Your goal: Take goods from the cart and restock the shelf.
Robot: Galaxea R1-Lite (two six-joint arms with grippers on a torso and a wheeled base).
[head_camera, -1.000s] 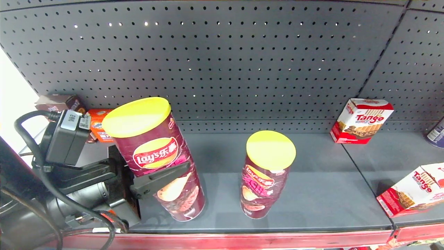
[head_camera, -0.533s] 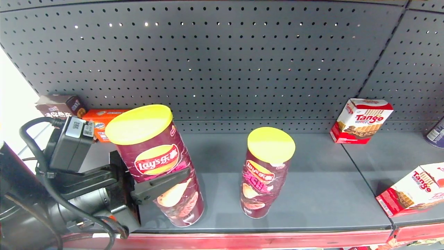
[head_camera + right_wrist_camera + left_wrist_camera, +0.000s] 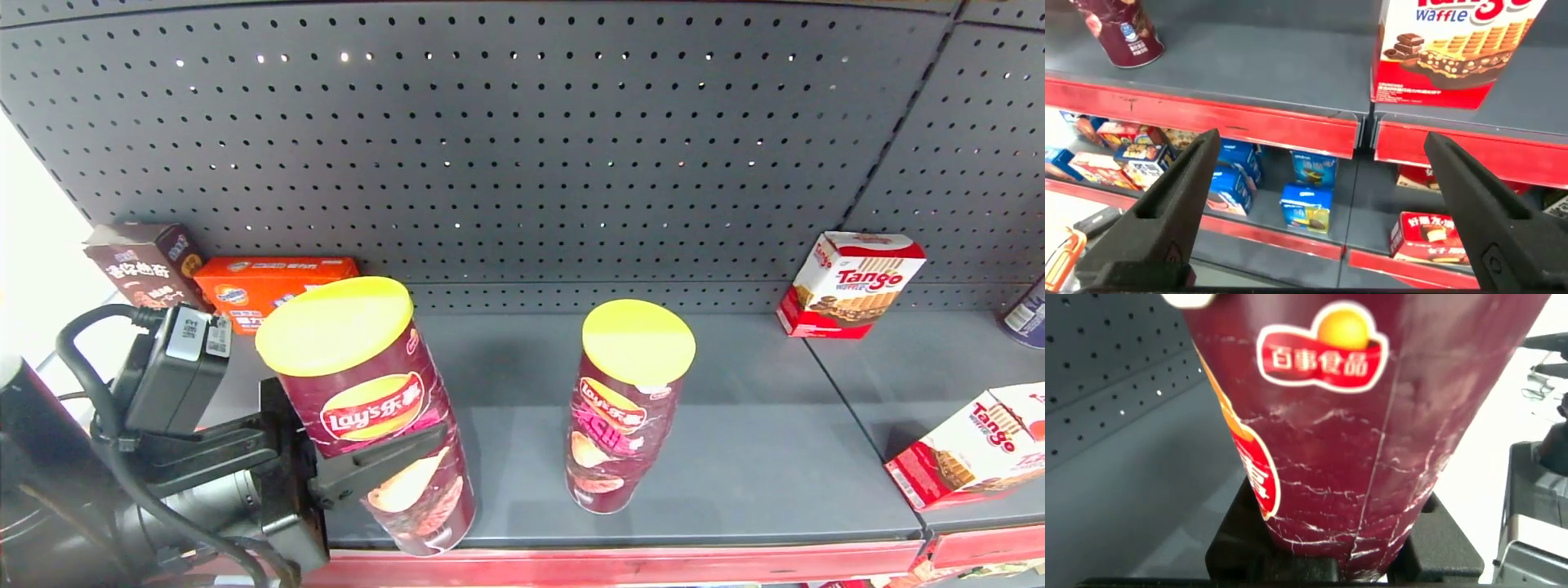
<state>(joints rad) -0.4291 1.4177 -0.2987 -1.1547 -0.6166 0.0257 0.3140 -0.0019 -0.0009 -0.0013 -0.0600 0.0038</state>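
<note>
Canister of chips (image 3: 367,408), dark red with a yellow lid, is pinched at mid-height by the left gripper (image 3: 384,453) and held tilted at the front edge of the shelf (image 3: 735,457), its base over the red lip (image 3: 571,563); whether the base touches cannot be told. The right gripper (image 3: 1323,139) is seen with fingers spread wide, low before the shelf front. Further in, a second canister (image 3: 624,408) is stood upright on the shelf, apart from the held one, and along the pegboard back (image 3: 490,147) a brown box (image 3: 143,261), an orange box (image 3: 273,282) and, far right, a wafer box (image 3: 853,282) are noted.
</note>
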